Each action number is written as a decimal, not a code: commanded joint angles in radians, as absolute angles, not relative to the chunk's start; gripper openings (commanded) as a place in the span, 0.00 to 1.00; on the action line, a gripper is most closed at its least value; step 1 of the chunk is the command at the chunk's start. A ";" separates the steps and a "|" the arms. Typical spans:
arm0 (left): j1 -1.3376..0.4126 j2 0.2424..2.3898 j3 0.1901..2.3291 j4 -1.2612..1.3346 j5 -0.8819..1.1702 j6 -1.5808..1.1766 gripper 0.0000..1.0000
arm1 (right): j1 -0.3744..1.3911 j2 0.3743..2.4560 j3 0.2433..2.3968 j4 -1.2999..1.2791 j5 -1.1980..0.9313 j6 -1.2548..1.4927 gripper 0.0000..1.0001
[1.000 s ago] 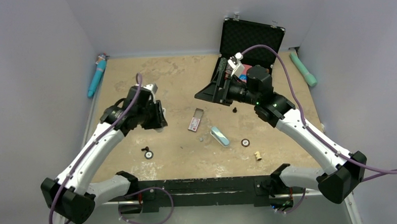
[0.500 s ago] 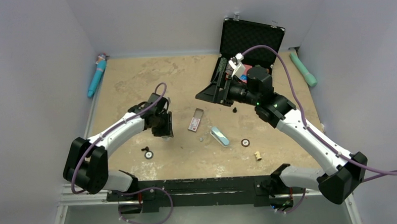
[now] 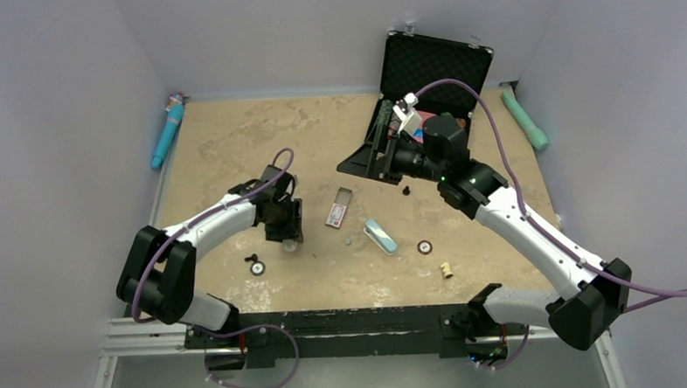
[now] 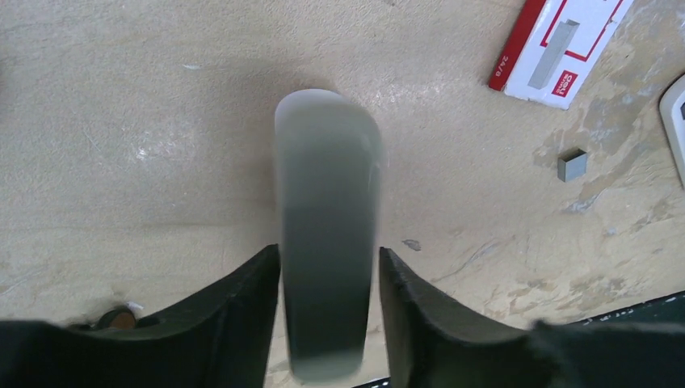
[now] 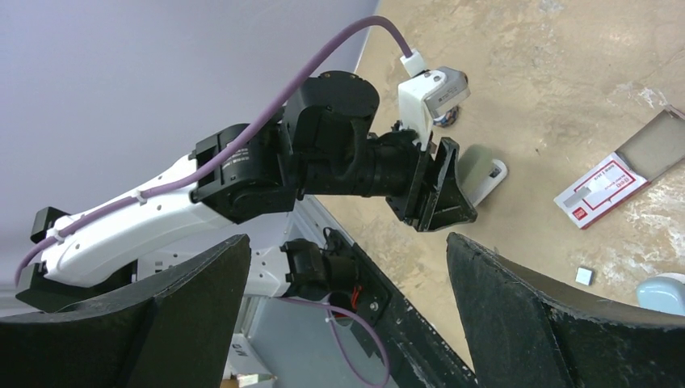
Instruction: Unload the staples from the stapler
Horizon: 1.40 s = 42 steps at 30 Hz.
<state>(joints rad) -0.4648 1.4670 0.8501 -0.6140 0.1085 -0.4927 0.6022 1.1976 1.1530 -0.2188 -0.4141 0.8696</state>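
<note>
Our left gripper [image 4: 329, 252] hangs low over the table [image 3: 233, 146], at about 9 o'clock from the stapler [image 3: 380, 236]. Its fingers stand partly open, with a second, green stapler between them. It looks flush against both fingers, so we take it as gripped, though it is blurred. Its rounded end points sideways over the sand-coloured surface.

The blue stapler lies flat near the middle of the table, apart from both arms. The staples [image 4: 572, 165], a tiny grey bit, lie loose on the table just at 9 o'clock from it. A small red-and-white box [image 3: 338, 210] lies at about 11 o'clock.

Our right gripper [image 3: 375, 153] hovers at 12 o'clock of the stapler, beside the open black case [image 3: 439, 63]. Its fingers are spread wide and hold nothing.

We judge the unloading largely done and the step in hand to be putting the green stapler down. The next move calls for letting it go close to the surface so it does not bounce towards the staples, then lifting straight clear.
</note>
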 commanded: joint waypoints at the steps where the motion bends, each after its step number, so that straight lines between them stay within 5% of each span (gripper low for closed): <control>1: -0.462 1.459 0.853 -0.582 0.118 -0.481 0.57 | 0.603 1.205 1.179 -0.203 -0.423 0.853 0.95; 6: -0.462 1.428 0.842 -0.575 0.121 -0.483 0.72 | 0.604 1.211 1.183 -0.209 -0.423 0.847 0.95; 12: -0.462 1.337 0.883 -0.633 0.131 -0.494 0.78 | 0.603 1.215 1.181 -0.256 -0.396 0.808 0.94; 29: -0.459 0.806 0.937 -0.909 0.088 -0.431 0.78 | 0.639 1.262 1.038 -0.473 -0.191 0.640 0.92; 34: -0.459 0.686 0.871 -0.935 -0.062 -0.433 0.78 | 0.641 1.329 0.987 -0.469 -0.119 0.634 0.92; 42: -0.459 0.656 0.880 -0.949 -0.083 -0.432 0.78 | 0.642 1.430 0.978 -0.470 -0.057 0.570 0.91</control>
